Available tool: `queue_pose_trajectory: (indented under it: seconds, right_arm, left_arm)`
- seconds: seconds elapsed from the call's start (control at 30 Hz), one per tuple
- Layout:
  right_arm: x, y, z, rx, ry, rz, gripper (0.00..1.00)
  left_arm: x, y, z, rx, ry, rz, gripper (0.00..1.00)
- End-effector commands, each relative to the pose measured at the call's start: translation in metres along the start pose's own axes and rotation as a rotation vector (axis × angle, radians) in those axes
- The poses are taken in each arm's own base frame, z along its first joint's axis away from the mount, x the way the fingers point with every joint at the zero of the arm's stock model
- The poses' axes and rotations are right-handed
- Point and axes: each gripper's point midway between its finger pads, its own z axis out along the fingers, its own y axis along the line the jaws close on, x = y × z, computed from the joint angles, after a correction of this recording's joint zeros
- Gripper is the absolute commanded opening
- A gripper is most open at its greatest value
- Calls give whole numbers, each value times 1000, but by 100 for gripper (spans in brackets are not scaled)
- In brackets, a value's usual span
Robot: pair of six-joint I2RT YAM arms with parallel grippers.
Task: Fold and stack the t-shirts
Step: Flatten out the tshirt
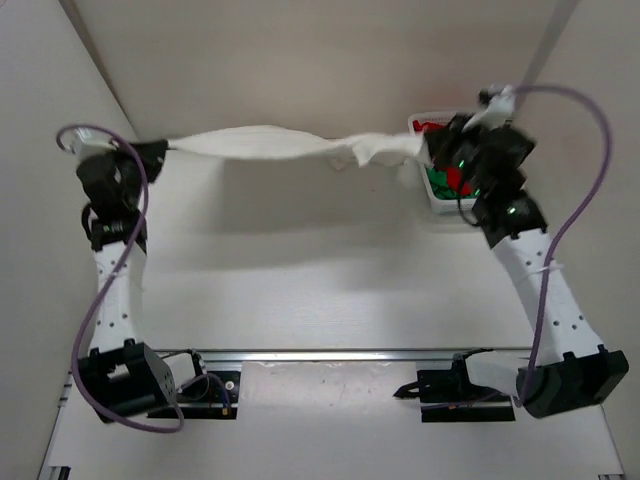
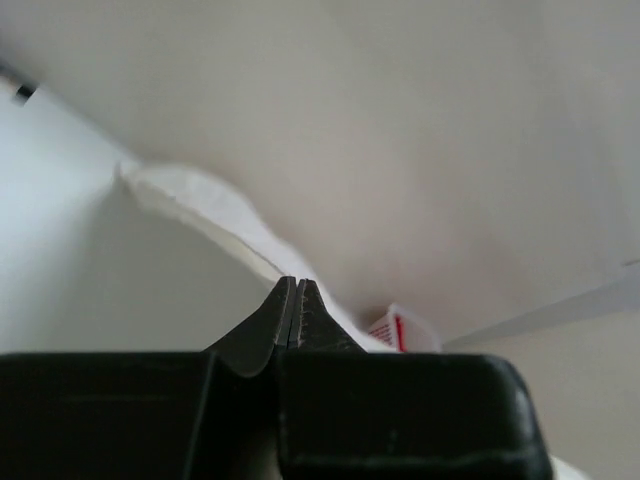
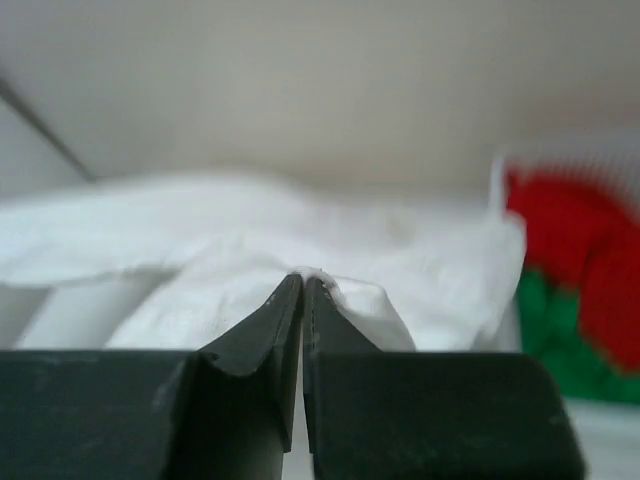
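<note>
The white t-shirt (image 1: 270,143) hangs stretched in a sagging band above the far part of the table, held at both ends. My left gripper (image 1: 160,150) is shut on its left end; in the left wrist view the closed jaws (image 2: 297,282) pinch the white cloth (image 2: 200,205). At the right end my right gripper (image 1: 430,148) is shut too, its closed tips (image 3: 303,278) biting a fold of white fabric (image 3: 200,230). The red t-shirt (image 3: 570,230) and the green t-shirt (image 3: 560,330) lie bunched in the basket, just right of the right gripper.
A white lattice basket (image 1: 450,210) stands at the far right, under the right wrist, and shows in the left wrist view as a white box (image 2: 400,328). Slanted white walls close in both sides. A metal rail (image 1: 330,353) runs between the arm bases.
</note>
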Motion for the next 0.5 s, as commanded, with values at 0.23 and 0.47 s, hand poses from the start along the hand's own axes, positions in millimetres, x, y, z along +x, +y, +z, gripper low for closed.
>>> queue_pose_trajectory:
  seconds: [0.23, 0.47]
  right_arm:
    - [203, -32, -100, 134, 342, 146, 0]
    - [-30, 53, -123, 10, -6, 12, 0]
  left_arm:
    - [128, 145, -100, -193, 187, -86, 0]
    - [31, -45, -90, 147, 128, 10, 0]
